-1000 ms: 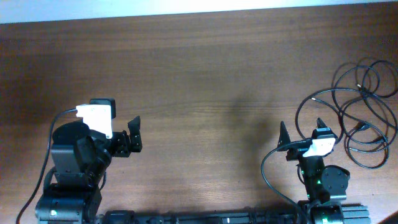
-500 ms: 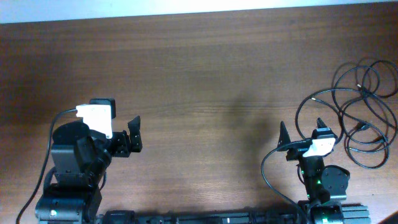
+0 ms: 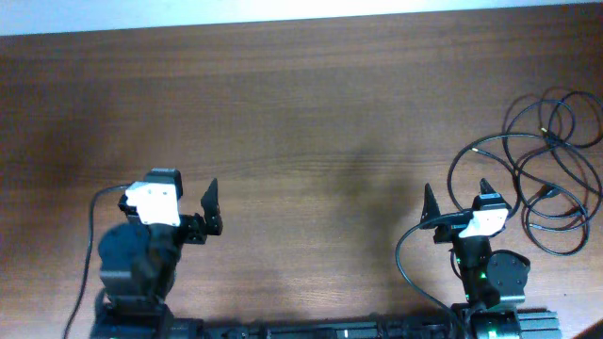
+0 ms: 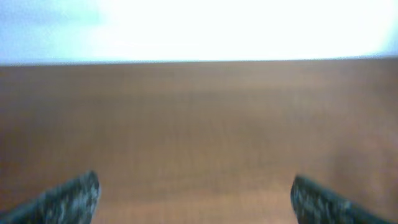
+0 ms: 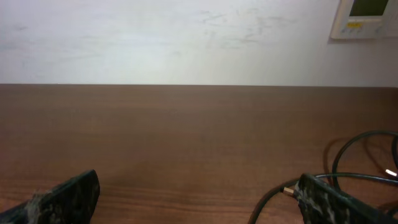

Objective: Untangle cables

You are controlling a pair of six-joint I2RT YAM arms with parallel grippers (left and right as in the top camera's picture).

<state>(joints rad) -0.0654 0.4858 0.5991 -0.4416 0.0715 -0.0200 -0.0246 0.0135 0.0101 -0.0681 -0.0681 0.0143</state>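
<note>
Ready to begin untangling, with right gripper and left gripper both spread wide apart and holding nothing.

Find the cables in a loose heap of overlapping black loops at the right edge of the table, just beyond and to the right of the right gripper and well apart from the left gripper. Probably best to lead with the right gripper: aim for an outer loop or the plug end nearest it, not the crowded crossings. Straddle one strand only, close fully, then draw it gently toward the bare wood at centre. Bring the left gripper across for a second strand and pull apart slowly, to avoid tightening any knot.
</note>
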